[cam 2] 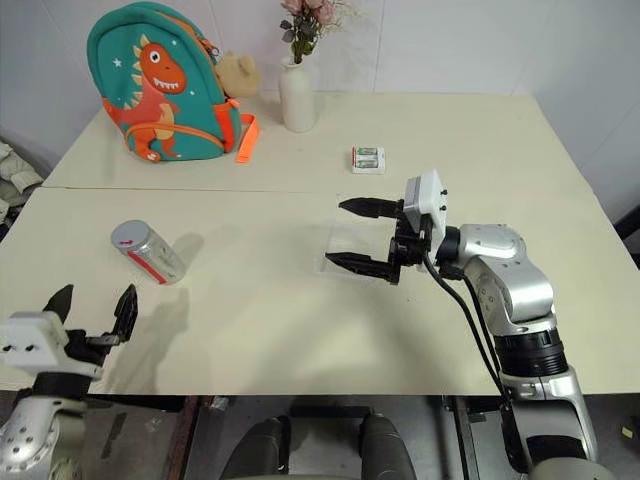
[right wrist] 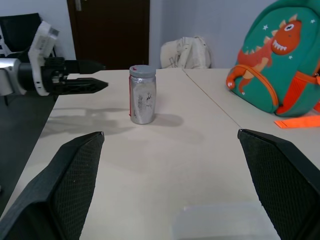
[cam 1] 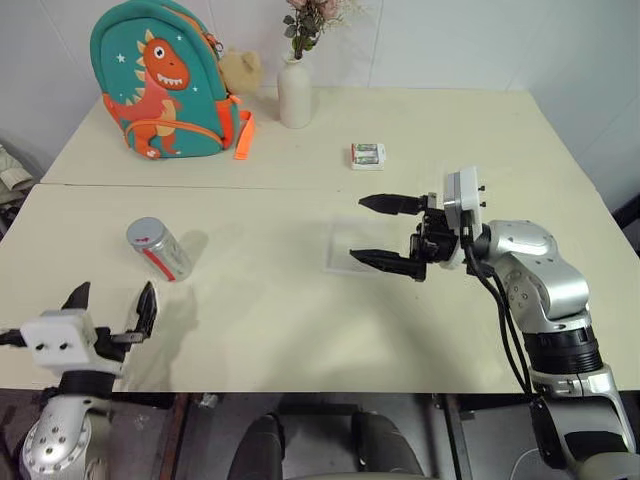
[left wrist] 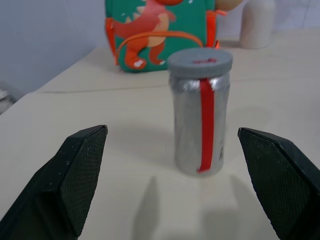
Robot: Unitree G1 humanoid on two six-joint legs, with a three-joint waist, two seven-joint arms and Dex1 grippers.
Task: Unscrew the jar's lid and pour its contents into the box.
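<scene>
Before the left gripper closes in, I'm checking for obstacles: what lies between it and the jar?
Nothing: bare tabletop between the open left gripper and the jar, seen in the left wrist view.

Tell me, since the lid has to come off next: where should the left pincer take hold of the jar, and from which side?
Grip the jar around its straight middle wall, below the lid, coming level from the robot's side. It stands upright and is narrower than the open left pincer, already lined up with it. That leaves the lid free for the right pincer.
</scene>
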